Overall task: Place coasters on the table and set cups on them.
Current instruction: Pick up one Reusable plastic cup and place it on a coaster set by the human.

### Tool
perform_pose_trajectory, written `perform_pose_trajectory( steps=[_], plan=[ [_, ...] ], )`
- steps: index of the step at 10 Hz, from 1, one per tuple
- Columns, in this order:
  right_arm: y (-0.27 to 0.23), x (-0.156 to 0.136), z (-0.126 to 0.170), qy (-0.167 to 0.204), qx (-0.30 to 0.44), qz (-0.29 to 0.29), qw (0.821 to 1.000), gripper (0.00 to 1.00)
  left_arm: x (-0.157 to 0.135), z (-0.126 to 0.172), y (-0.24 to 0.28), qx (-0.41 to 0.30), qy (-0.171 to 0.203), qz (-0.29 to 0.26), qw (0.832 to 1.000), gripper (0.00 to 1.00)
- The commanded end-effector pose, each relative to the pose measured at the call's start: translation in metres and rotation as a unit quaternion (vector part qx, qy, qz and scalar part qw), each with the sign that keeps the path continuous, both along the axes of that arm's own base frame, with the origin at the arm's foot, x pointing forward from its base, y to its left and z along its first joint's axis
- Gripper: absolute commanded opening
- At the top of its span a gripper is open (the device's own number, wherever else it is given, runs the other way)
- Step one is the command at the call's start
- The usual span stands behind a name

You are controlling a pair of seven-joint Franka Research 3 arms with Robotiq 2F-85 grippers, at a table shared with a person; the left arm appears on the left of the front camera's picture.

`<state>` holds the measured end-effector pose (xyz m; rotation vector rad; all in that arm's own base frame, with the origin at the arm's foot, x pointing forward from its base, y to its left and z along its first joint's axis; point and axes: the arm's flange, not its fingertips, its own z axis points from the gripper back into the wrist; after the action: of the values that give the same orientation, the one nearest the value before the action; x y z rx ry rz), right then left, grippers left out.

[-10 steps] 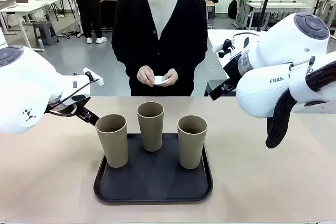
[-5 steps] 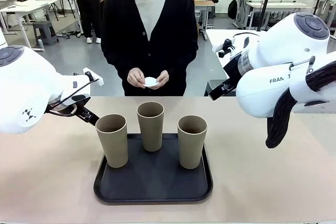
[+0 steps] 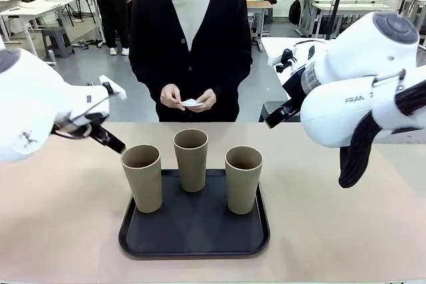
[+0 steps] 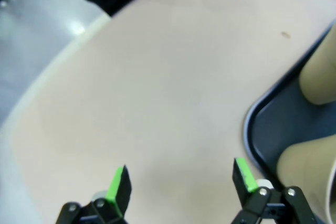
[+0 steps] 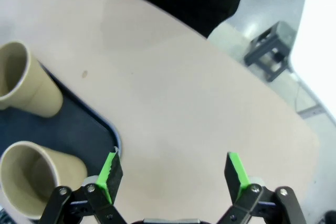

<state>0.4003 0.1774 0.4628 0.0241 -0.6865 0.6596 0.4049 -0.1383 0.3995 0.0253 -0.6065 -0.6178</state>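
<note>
Three tan cups stand on a black tray in the middle of the table: a left cup, a middle cup and a right cup. Behind the far edge, the person holds white coasters in both hands. In the left wrist view my left gripper hangs open over bare tabletop, with the tray's edge and two cups to one side. My right gripper is open too, above bare table beside the tray and a cup.
My left arm hovers left of the tray and my right arm hovers to its right, both above the table. Bare tabletop lies on both sides of the tray and in front of the person. A dark stool stands beyond the table's edge.
The person has shifted a little to the left and keeps handling the coasters. My left arm has risen slightly. The cups have not moved.
</note>
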Motion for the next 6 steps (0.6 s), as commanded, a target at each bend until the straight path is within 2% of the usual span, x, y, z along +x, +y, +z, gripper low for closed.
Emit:
perform_pose_trajectory(
  steps=[1,2,4,6],
  plan=[
    [-0.001,-0.047,0.037,0.067,-0.038,0.006,0.997,1.00,-0.049,0.053,0.013,0.035,-0.035,0.007,0.999,1.00],
    [-0.009,-0.083,0.053,0.111,-0.067,0.000,0.992,1.00,-0.071,0.070,0.023,0.045,-0.021,-0.001,0.999,1.00],
    [-0.023,-0.150,0.067,0.159,-0.128,-0.024,0.979,1.00,-0.109,0.085,0.040,0.064,0.053,-0.043,0.996,1.00],
    [-0.035,-0.204,0.065,0.171,-0.144,-0.053,0.973,1.00,-0.160,0.084,0.057,0.085,0.106,-0.074,0.988,1.00]
  ],
)
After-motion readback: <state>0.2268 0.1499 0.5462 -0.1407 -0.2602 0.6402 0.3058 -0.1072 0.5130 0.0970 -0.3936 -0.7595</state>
